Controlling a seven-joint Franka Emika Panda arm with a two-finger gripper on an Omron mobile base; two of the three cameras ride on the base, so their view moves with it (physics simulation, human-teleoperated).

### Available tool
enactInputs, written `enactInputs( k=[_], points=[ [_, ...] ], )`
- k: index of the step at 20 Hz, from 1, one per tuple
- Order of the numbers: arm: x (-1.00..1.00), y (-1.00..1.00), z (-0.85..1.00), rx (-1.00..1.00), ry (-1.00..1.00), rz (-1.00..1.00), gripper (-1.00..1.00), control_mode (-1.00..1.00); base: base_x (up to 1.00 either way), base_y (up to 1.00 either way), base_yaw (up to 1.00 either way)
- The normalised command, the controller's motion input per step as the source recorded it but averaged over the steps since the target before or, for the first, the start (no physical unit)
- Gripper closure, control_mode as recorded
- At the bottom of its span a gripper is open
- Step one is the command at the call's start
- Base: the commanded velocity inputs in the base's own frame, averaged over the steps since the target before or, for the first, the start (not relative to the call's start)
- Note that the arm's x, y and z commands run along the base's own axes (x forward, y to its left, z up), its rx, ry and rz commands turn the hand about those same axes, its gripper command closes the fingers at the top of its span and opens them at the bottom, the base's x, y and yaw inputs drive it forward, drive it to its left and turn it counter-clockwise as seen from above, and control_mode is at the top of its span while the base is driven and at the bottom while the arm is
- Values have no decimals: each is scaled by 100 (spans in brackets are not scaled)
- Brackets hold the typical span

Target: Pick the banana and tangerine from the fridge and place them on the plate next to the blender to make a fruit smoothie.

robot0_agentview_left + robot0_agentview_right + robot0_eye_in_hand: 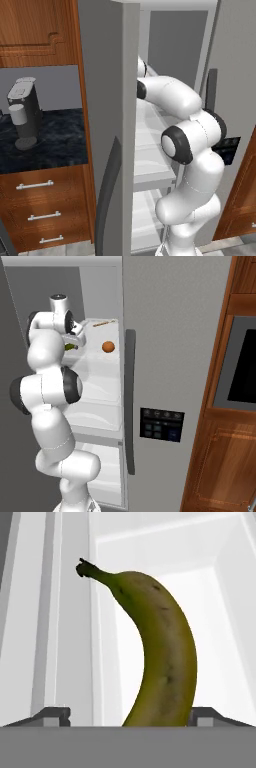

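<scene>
Tall grey-doored fridge (pixel 170 356) stands open, white arm reaching onto its upper white shelf (pixel 102 363). Hand (pixel 129 714) spread, dark fingertips (pixel 52 716) flanking the dark greenish-yellow curved banana (pixel 160 647). Small round orange tangerine (pixel 108 346) sits on same shelf, nearby.

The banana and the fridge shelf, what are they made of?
The banana looks like real fruit peel: dull greenish-yellow skin with small dark freckles and a dark stem tip. The fridge shelf under it looks like smooth white plastic, plain and slightly glossy, though the picture is rendered, so that's a guess.
</scene>
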Motion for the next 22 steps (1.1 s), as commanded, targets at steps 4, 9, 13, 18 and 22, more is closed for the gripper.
enactInputs(
  k=[4,9,13,18,22],
  points=[
    [-10,-31,-48,0,-1,-1,100,-100,0,0,0],
    [0,-8,-7,0,-2,0,100,-100,0,0,0],
    [-16,-3,-2,0,-1,0,100,-100,0,0,0],
    [-84,-25,0,4,-13,0,100,-100,0,0,0],
    [-100,-30,0,7,-25,0,100,-100,0,0,0]
  ],
)
